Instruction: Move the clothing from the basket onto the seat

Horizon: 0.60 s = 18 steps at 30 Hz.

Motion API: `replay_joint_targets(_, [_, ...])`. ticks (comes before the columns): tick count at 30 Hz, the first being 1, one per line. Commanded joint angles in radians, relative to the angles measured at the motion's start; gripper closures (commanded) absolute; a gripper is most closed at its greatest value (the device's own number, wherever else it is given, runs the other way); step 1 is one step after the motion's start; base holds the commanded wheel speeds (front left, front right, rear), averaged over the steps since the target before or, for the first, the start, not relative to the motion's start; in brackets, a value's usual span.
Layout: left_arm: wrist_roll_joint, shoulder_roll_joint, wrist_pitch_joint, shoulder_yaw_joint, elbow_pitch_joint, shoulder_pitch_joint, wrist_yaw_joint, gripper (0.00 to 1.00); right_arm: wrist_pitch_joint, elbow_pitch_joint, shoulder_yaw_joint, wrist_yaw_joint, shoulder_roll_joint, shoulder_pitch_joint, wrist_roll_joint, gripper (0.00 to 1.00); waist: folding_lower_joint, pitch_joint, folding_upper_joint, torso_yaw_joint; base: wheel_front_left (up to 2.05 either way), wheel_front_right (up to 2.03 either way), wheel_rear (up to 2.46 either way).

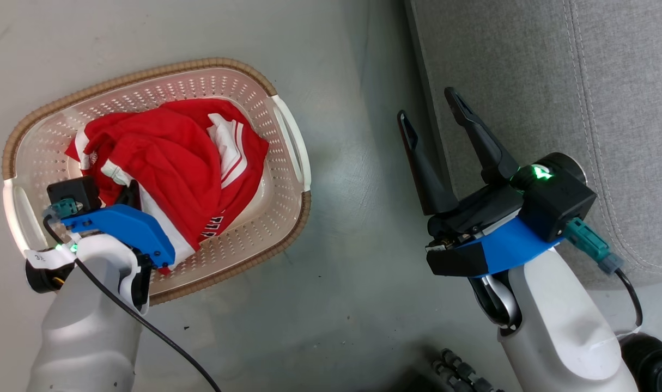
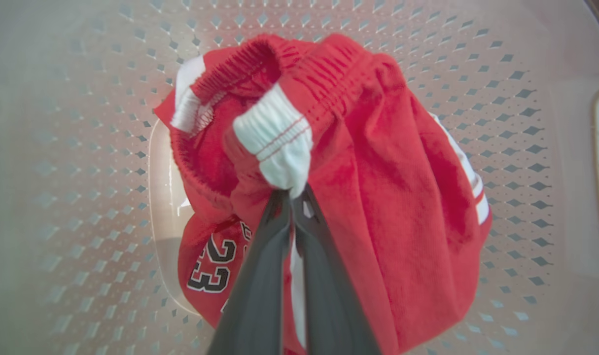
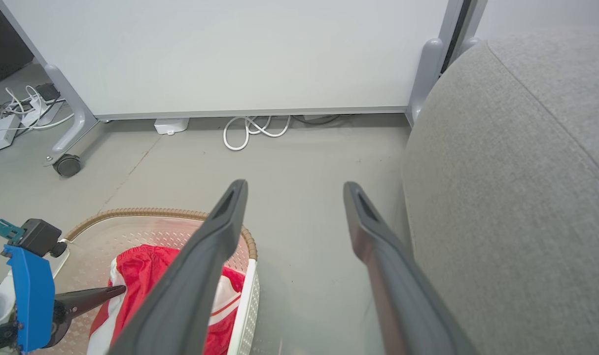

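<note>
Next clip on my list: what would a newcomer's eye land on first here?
The heap of bright red sports clothing with white stripes fills the cream perforated plastic basket on the grey floor, at the head view's left. The left gripper is shut on a white-trimmed fold of it. At the right, the right gripper hangs open by the edge of the light grey fabric seat.
</note>
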Motion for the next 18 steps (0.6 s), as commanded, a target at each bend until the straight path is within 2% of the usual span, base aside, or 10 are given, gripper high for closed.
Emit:
replay_joint_targets(1, [-0.005,0.003,-0.008,-0.002,0.003,-0.019,-0.002,1.00,-0.004,-0.004,0.000,0.000,-0.001,-0.016,0.005,0.00,-0.0002,0.000,0.0000,0.001,0.00,0.00,0.00])
replay_joint_targets(10, [-0.016,-0.017,-0.038,-0.027,0.031,-0.029,-0.020,1.00,-0.004,0.019,-0.003,0.000,-0.001,-0.012,0.002,0.00,-0.0002,-0.045,0.0000,0.021,0.00,0.00,0.00])
replay_joint_targets(18, [-0.031,-0.059,-0.080,-0.080,0.028,0.021,-0.029,1.00,-0.004,0.068,-0.007,0.000,-0.002,0.027,-0.017,0.00,-0.0002,-0.211,0.0000,0.063,0.00,0.00,0.00])
